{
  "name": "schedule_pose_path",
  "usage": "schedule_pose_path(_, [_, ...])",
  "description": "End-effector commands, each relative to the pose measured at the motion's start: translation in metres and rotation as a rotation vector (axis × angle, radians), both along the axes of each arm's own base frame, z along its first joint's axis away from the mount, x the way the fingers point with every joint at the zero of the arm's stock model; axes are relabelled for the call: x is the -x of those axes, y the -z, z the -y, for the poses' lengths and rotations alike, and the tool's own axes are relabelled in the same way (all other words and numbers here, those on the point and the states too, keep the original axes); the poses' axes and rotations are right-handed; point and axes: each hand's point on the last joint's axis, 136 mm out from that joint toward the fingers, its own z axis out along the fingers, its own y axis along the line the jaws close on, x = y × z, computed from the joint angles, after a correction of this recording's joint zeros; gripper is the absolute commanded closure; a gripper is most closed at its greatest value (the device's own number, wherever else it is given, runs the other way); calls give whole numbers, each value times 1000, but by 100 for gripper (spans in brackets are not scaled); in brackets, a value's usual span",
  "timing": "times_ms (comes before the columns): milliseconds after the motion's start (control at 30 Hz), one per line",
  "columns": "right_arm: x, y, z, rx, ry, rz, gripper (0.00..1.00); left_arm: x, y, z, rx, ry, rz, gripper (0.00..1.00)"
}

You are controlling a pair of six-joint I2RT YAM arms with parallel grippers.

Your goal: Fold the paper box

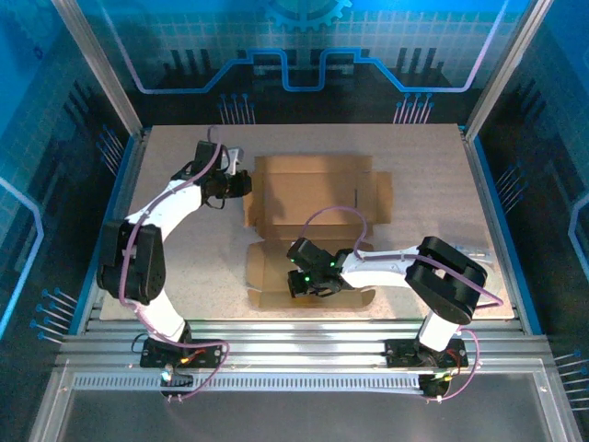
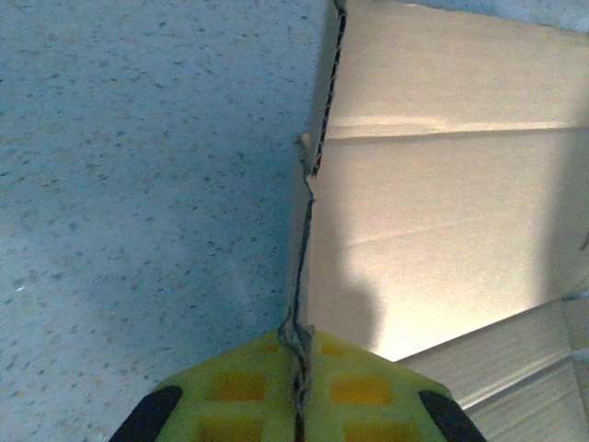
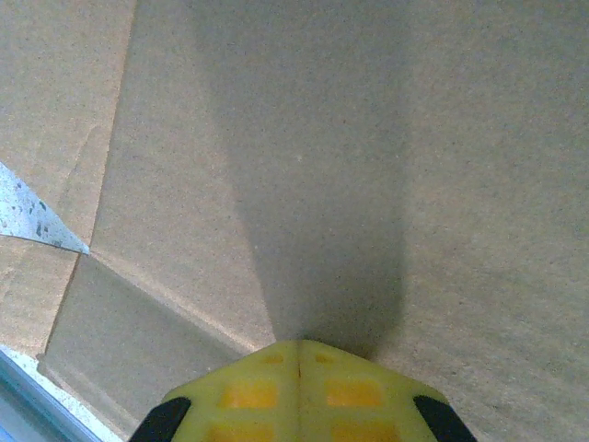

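Left gripper clamps the left edge of the paper box; right gripper, fingertips pressed together, hangs over its near panel

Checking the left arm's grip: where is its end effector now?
The left end effector sits at the paper box's far-left edge in the top view, shut on that cardboard edge.

L arm stretched fwd, L jaws clamped shut; R arm folded across twd centre, R jaws shut
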Motion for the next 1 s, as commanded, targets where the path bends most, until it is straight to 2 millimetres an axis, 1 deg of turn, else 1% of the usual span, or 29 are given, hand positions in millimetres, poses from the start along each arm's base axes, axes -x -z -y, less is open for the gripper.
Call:
schedule_pose_path(0, [0, 20, 12, 87, 31, -3, 100, 37, 37, -6, -47, -28, -139, 92])
schedule_pose_path(200, [1, 21, 10, 86, 35, 0, 100, 61, 46, -3, -73, -29, -159, 91])
schedule_pose_path(367, [3, 20, 6, 79, 31, 1, 100, 80, 59, 1, -83, -32, -195, 91])
schedule_pose_path(700, [8, 22, 1, 85, 11, 6, 100, 110, 69, 12, -97, -34, -280, 91])
schedule_pose_path(967, [11, 25, 4, 108, 14, 9, 100, 136, 81, 11, -120, -41, -332, 91])
